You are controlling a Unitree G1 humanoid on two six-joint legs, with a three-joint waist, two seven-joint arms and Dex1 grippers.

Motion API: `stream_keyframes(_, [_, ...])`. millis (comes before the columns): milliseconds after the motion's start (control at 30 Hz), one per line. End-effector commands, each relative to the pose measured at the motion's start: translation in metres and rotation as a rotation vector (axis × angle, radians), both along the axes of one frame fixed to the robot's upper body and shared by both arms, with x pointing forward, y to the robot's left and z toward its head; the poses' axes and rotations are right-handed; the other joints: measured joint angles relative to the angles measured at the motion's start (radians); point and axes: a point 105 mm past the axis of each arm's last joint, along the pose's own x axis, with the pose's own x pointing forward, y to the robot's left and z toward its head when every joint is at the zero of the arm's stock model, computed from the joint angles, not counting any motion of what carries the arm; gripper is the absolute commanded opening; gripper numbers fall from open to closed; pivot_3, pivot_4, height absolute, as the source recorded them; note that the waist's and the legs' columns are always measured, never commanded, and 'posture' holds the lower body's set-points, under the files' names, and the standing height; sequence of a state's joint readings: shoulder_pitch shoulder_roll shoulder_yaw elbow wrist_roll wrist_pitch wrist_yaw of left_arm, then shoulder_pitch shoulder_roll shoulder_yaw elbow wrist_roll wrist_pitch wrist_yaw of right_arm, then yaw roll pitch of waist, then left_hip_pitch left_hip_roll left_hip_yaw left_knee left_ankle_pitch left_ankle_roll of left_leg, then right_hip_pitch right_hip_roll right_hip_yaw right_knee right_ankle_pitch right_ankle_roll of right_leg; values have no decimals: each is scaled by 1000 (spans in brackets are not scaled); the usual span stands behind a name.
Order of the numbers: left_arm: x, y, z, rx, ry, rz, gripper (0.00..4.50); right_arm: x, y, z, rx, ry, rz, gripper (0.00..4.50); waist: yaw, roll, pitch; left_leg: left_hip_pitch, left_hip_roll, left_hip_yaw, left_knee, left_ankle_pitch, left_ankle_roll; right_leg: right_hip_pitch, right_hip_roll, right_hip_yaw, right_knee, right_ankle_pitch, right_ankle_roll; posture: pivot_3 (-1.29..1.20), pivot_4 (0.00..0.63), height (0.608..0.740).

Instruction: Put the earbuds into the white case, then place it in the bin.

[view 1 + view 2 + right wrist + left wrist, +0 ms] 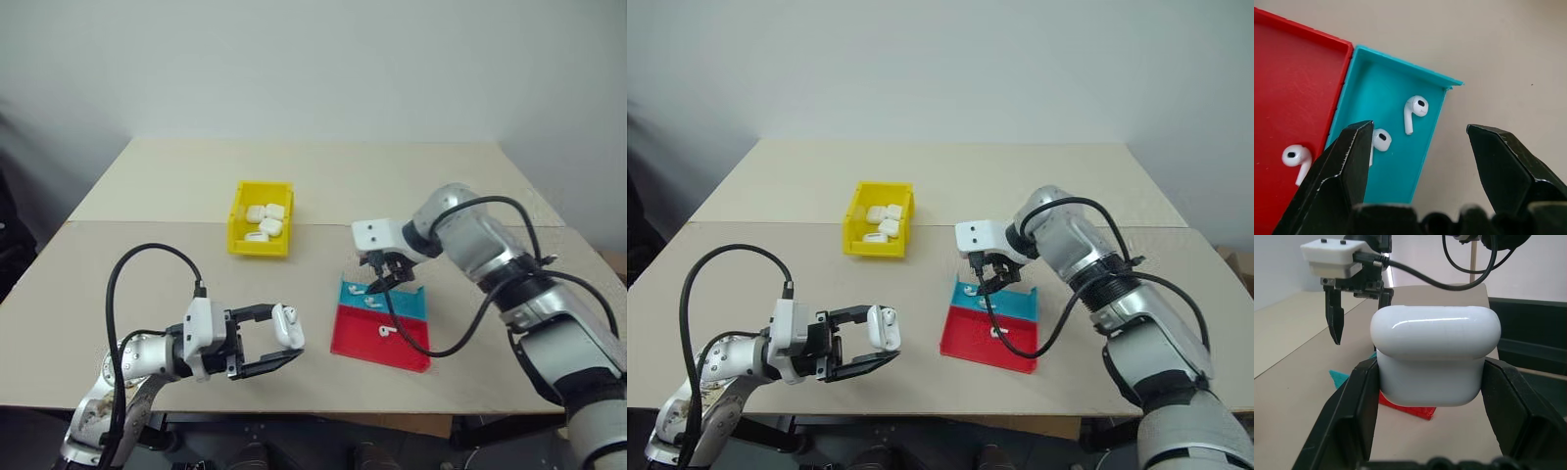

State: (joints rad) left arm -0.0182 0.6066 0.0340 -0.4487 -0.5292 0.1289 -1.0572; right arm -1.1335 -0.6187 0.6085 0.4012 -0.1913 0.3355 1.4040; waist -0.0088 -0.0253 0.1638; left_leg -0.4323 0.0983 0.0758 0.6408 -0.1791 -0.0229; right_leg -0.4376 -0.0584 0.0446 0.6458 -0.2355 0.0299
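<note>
Holding the white case [288,325] clamped in my left gripper [277,339] above the bench [147,196], I keep it level near the front edge. My right gripper [384,281] hangs with fingers apart over the teal half of the tray [416,305], where two earbuds [1414,111] lie; a third lies in the red half. The yellow bin [245,242] farther back holds other white cases.

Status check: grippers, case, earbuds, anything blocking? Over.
Left gripper shut on white case. Right gripper open above teal tray section, two earbuds there, one in red section. Nothing blocking.
</note>
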Motion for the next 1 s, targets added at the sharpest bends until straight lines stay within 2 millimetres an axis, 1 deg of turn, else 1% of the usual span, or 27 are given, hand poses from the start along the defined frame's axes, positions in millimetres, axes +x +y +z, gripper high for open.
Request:
stream_keyframes(33, [-6, -4, 10, -9, -57, -12, 2793, 7, 7, 7, -41, -67, 14, 3588, -2, 0, 0, 0, 0, 0, 0, 0, 0, 0, 0, 0, 0, 0, 0, 0, 150, 740])
stream_keyframes(167, [-6, -5, 10, -10, -57, -13, 2793, 7, 14, -2, -71, -58, 26, 3588, -4, 0, 0, 0, 0, 0, 0, 0, 0, 0, 0, 0, 1, 0, 0, 0, 150, 740])
stream_keyframes(333, [-7, -7, 10, -14, -54, -15, 2793, 6, 25, -8, -68, -41, 26, 3588, -6, 0, 0, 0, 1, 0, 0, 0, 0, 0, 1, 0, 1, 0, 0, 0, 150, 740])
stream_keyframes(567, [-7, -4, 8, -2, -56, -10, 2793, 8, 31, -15, -83, -36, 18, 3588, -4, 0, 0, 0, 1, 0, 0, 0, 0, 0, 1, 0, 1, 0, 0, 0, 150, 740])
stream_keyframes(700, [-8, -6, 8, -5, -55, -8, 2793, 10, 31, -20, -96, -33, 16, 3588, -5, 0, 0, 1, 1, 0, 0, 0, 0, 0, 1, 0, 1, 0, 0, 0, 150, 740])
stream_keyframes(733, [-9, -6, 7, -4, -52, -8, 2793, 10, 31, -20, -91, -30, 17, 3206, -5, 0, 0, 1, 1, 0, 0, 0, 0, 0, 1, 0, 1, 0, 0, 0, 150, 740])
stream_keyframes(767, [-9, -6, 7, -4, -51, -8, 2793, 10, 32, -20, -87, -27, 18, 2979, -5, 0, 0, 1, 1, 0, 0, 0, 0, 0, 1, 0, 1, 0, 0, 0, 150, 740])
stream_keyframes(833, [-9, -6, 7, -4, -50, -7, 2793, 10, 30, -20, -95, -32, 22, 2377, -5, 0, 0, 1, 1, 0, 0, 0, 0, 0, 1, 0, 1, 0, 0, 0, 150, 740])
stream_keyframes(1000, [-9, -5, 8, -3, -49, -3, 2793, 12, 29, -21, -111, -47, 16, 2377, -5, 0, 0, 1, 1, 0, 0, 0, 0, 0, 1, 0, 2, 0, 0, 0, 150, 740])
